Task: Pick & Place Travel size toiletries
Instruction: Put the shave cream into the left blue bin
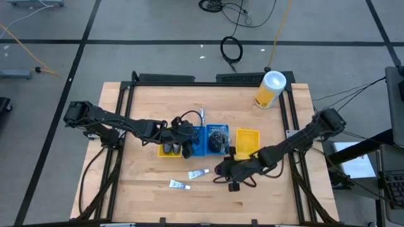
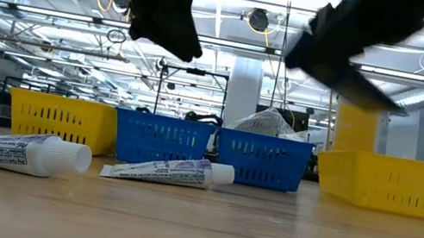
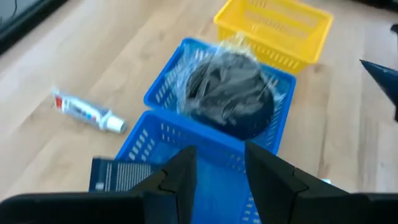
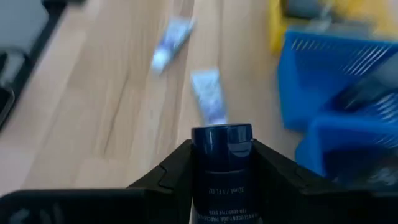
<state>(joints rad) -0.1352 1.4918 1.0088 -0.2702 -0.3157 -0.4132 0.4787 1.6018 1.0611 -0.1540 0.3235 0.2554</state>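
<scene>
Right gripper (image 4: 221,163) pinching a dark navy travel bottle (image 4: 221,167) between both fingers, cap end forward, raised off the wooden table (image 1: 145,195) just in front of the blue bins. Left gripper (image 3: 219,171) poised over the left blue bin (image 3: 186,146), fingers spread partway with nothing visibly between them; a striped dark packet (image 3: 121,175) showing just beside that bin. Right blue bin (image 3: 283,102) already holding a round grey-black wrapped bundle (image 3: 230,93). Two white toothpaste tubes (image 1: 197,174) (image 1: 179,184) lying loose on the wood, near the right gripper. Best carried level and high enough to clear the bin wall, centred over an open compartment before letting go, kept apart from the left arm crowding the same bins; probably safer released low inside so the bottle cannot bounce out or tip the light basket
</scene>
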